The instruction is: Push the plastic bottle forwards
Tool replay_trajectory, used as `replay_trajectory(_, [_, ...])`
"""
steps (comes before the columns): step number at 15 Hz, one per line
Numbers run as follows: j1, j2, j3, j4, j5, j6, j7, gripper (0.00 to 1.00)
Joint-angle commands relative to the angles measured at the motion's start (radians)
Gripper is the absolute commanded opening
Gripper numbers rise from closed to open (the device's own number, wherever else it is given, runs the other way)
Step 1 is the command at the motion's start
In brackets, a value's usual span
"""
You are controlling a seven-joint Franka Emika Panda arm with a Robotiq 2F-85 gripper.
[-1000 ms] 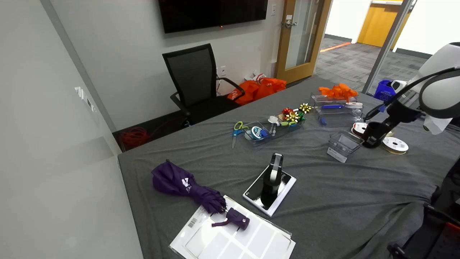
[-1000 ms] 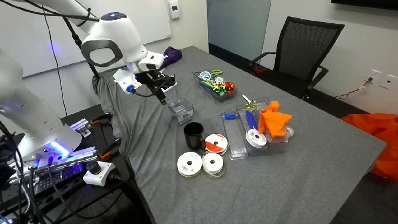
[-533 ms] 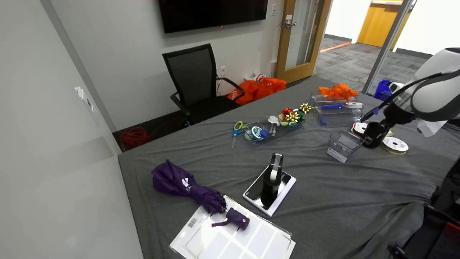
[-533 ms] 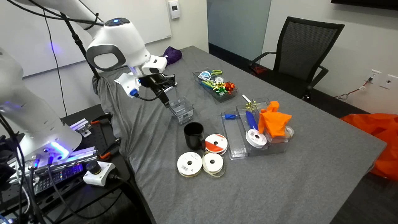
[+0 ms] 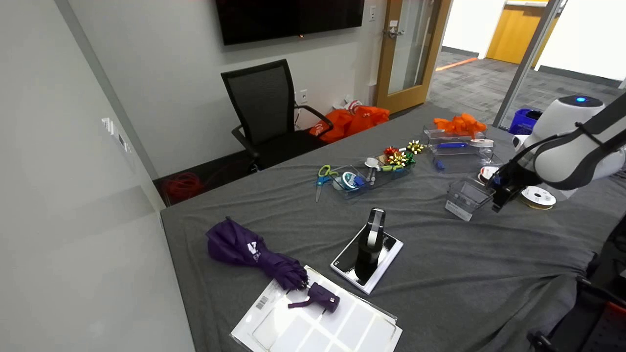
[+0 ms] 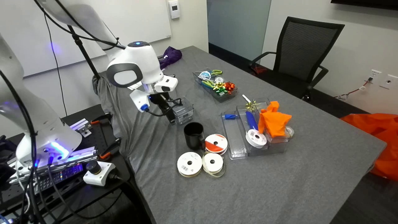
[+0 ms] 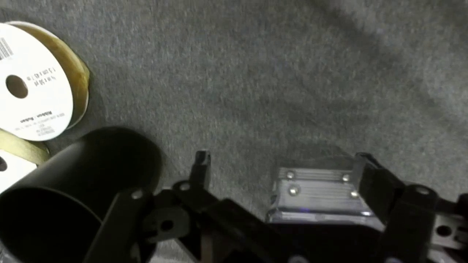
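The plastic bottle is a clear, pale grey, box-like plastic container. It stands on the grey cloth in both exterior views [image 5: 467, 194] [image 6: 186, 112]. In the wrist view its lower part [image 7: 318, 195] shows between the fingers, close to the right-hand finger; the rest is hidden behind the gripper. My gripper [image 7: 284, 159] is open, its fingers wide apart and low over the cloth. In both exterior views the fingertips [image 5: 498, 203] [image 6: 173, 119] are right beside the container. I cannot tell whether they touch it.
A black mug [image 6: 194, 135] stands near the container; it also shows beside my left-hand finger in the wrist view [image 7: 120, 157]. Ribbon spools [image 6: 189, 163] lie by the mug. A bin with bows [image 6: 228, 97] and a tray [image 6: 238, 151] lie farther off. A dark upright item [image 5: 371, 242] stands on a book.
My gripper has come down beside the container and moved toward the mug side, with the arm following. The container and the other objects have not visibly moved.
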Motion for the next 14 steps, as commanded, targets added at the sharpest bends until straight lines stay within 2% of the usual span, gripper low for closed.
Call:
replay_trajectory(1, [-0.052,0.062,0.048,0.066,-0.079,-0.088,0.048,1.00])
replay_trajectory(4, [-0.111,0.082,0.121,0.090,-0.048,-0.087,0.011,1.00])
replay_trajectory(5, [-0.145,0.083,0.162,0.094,-0.024,-0.079,-0.018,1.00])
replay_trajectory(6, [-0.202,0.081,0.230,0.094,0.023,-0.066,-0.078,1.00])
replay_trajectory(8, [-0.263,0.101,0.303,0.109,0.072,-0.048,-0.140,1.00])
replay_trajectory(13, [-0.364,0.152,0.403,0.160,0.131,-0.017,-0.232,1.00])
replay_trajectory(14, [-0.374,0.160,0.411,0.170,0.130,-0.020,-0.234,0.75])
